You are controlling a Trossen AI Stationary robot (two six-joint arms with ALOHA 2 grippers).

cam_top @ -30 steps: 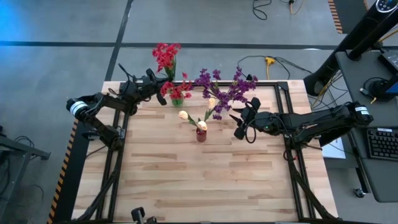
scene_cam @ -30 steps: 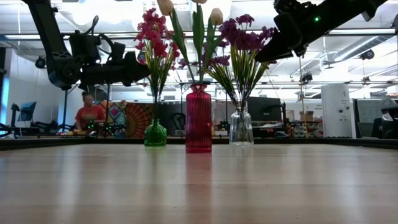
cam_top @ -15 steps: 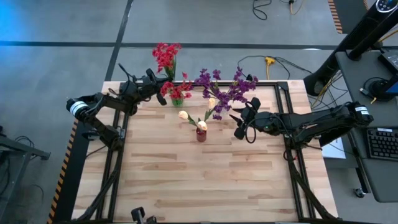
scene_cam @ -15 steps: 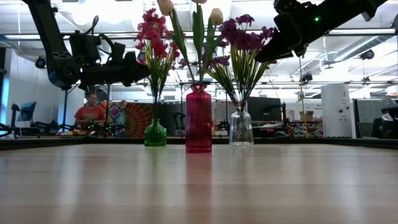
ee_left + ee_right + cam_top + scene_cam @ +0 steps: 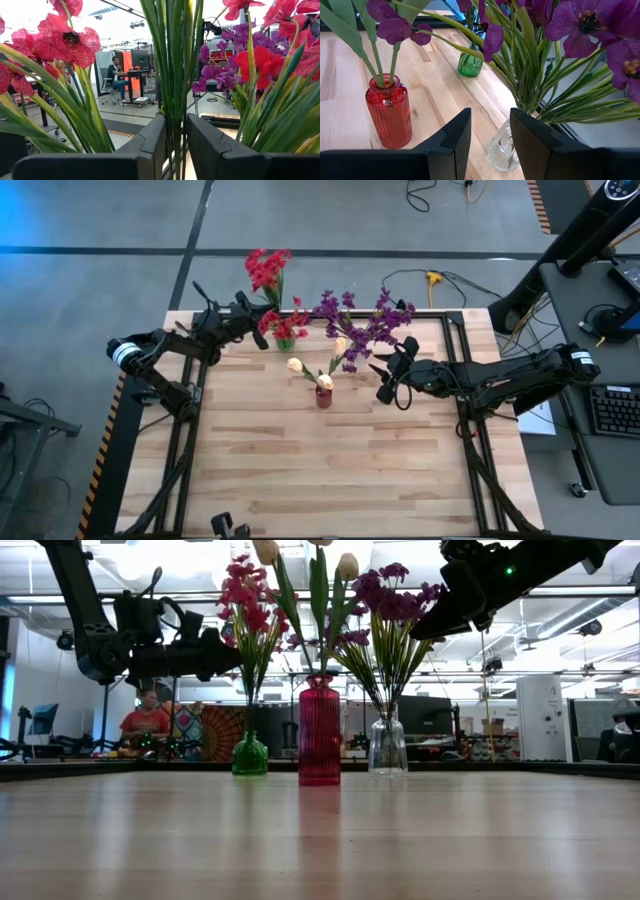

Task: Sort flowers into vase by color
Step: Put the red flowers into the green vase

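The flowers [image 5: 243, 600], red blossoms, stand upright in the green vase [image 5: 249, 755] at the table's far edge; their stems run vertically between the left gripper's [image 5: 175, 142] slightly parted fingers; the right gripper [image 5: 487, 135], jaws apart and empty, hangs beside the clear vase [image 5: 502, 147].

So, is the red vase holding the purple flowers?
No, the red vase holds cream-yellow blossoms; the purple flowers stand in the clear vase.

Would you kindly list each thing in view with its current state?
Small green glass vase: upright, holding red flowers.
Ribbed red glass vase: upright, holding cream-yellow flowers.
Clear glass vase: upright, holding purple flowers.
Left gripper: slightly open around red-flower stems.
Right gripper: open, empty.
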